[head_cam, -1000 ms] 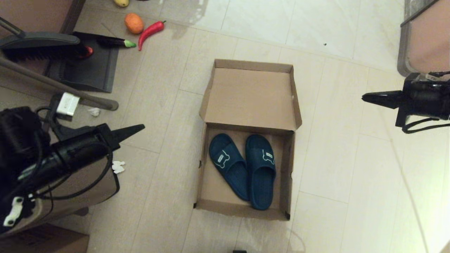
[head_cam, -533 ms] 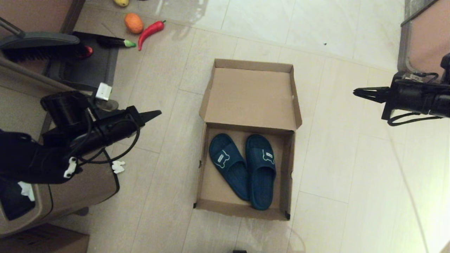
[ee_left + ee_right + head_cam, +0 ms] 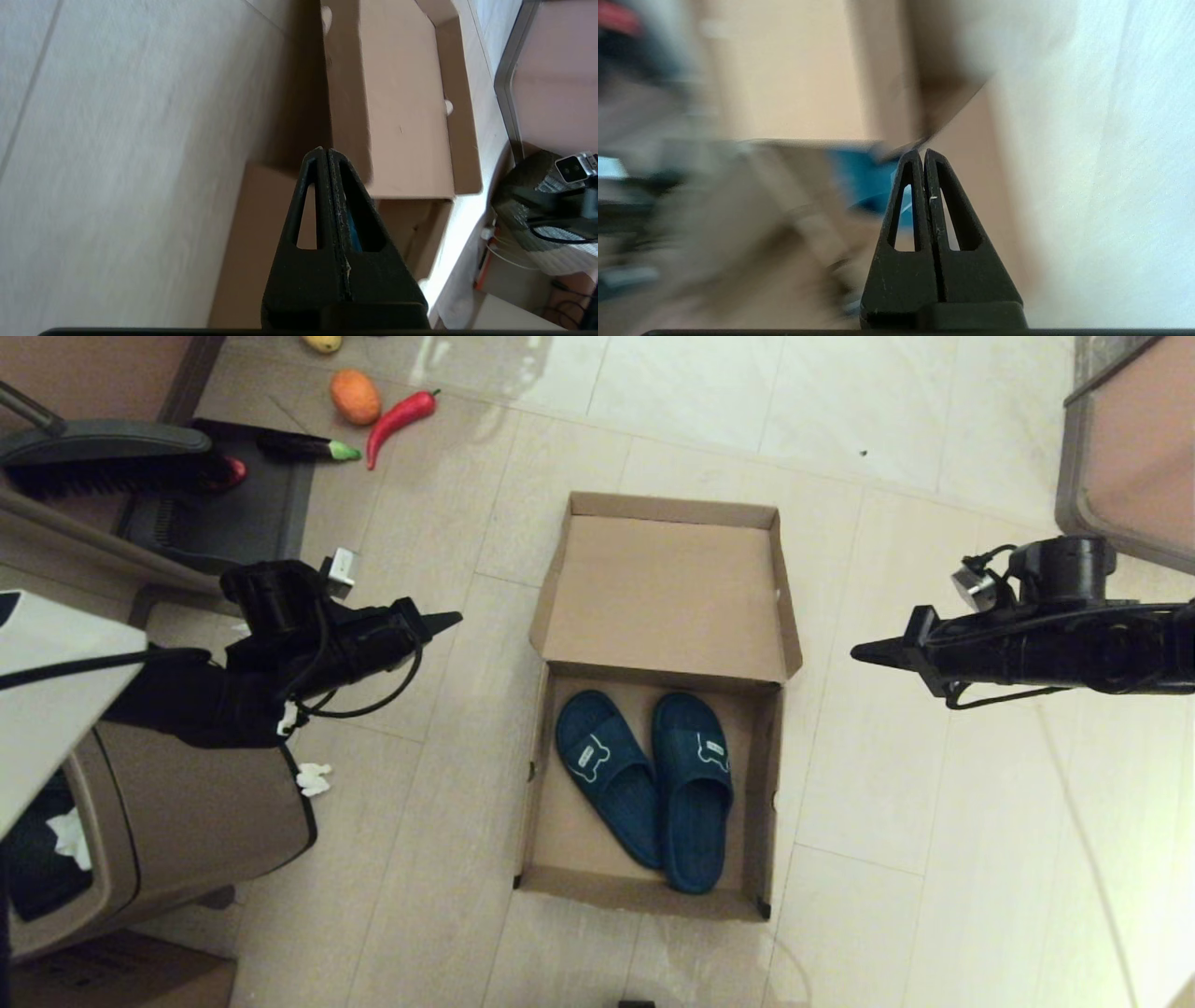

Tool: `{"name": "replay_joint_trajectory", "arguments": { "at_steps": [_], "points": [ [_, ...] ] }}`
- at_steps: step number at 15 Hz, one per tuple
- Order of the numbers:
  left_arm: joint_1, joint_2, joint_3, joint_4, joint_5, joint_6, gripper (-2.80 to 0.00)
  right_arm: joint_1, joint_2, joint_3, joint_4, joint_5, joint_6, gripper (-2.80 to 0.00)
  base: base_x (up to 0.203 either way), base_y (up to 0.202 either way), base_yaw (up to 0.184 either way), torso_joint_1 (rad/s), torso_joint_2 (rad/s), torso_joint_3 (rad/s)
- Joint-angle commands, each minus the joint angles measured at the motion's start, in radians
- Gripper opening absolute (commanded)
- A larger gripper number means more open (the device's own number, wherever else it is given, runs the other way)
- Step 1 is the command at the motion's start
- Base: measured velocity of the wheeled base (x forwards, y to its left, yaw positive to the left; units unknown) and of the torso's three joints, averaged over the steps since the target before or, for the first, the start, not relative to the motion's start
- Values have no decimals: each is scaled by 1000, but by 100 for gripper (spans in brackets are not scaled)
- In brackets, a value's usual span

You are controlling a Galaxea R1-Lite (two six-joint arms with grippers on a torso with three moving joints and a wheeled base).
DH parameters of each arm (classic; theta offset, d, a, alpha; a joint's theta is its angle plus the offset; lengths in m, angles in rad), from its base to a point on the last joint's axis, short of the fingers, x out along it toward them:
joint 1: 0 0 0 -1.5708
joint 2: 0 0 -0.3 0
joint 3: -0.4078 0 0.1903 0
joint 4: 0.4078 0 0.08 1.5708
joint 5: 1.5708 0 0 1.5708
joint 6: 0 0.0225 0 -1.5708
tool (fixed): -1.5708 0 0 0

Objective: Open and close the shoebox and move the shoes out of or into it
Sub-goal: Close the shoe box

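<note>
Shoebox (image 3: pixel 653 709) sits on the floor between the two pincers, lid flap thrown back, with the left gripper (image 3: pixel 453 617) off one side and the right gripper (image 3: pixel 859 654) off the other, both clear of the cardboard. Each pincer is pressed fully together and carries nothing. Inside the box, the shoes (image 3: pixel 653 784) lie side by side, touching, roughly midway between the side walls.

No readable text, brand or number anywhere. Only markings were a pale bone-shaped outline on the left slipper (image 3: pixel 592 758) and a small pale tag-like mark on the right slipper (image 3: pixel 713 752), both inside the shoebox (image 3: pixel 762 784) on the floor; any lettering in them was too small to read
</note>
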Motion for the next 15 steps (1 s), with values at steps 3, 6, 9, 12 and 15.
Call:
{"name": "replay_joint_trajectory", "arguments": {
  "at_steps": [3, 6, 9, 12, 15],
  "points": [
    [-24, 179, -253, 6, 13, -3, -280, 26, 212, -258, 5, -131, 5, -280, 0, 0, 0, 0, 0, 0],
    [-55, 310, -474, 60, 50, -3, -280, 42, 360, -427, -2, -175, 133, -280, 0, 0, 0, 0, 0, 0],
    [-86, 364, -509, 73, 61, -3, -280, 100, 431, -446, -209, -229, 307, -280, 0, 0, 0, 0, 0, 0],
    [-117, 380, -509, 35, 59, -3, -280, 124, 464, -446, -301, -245, 464, -280, 0, 0, 0, 0, 0, 0],
    [-138, 388, -509, 42, 62, -3, -280, 129, 482, -446, -346, -243, 578, -280, 0, 0, 0, 0, 0, 0]
  ]
}}
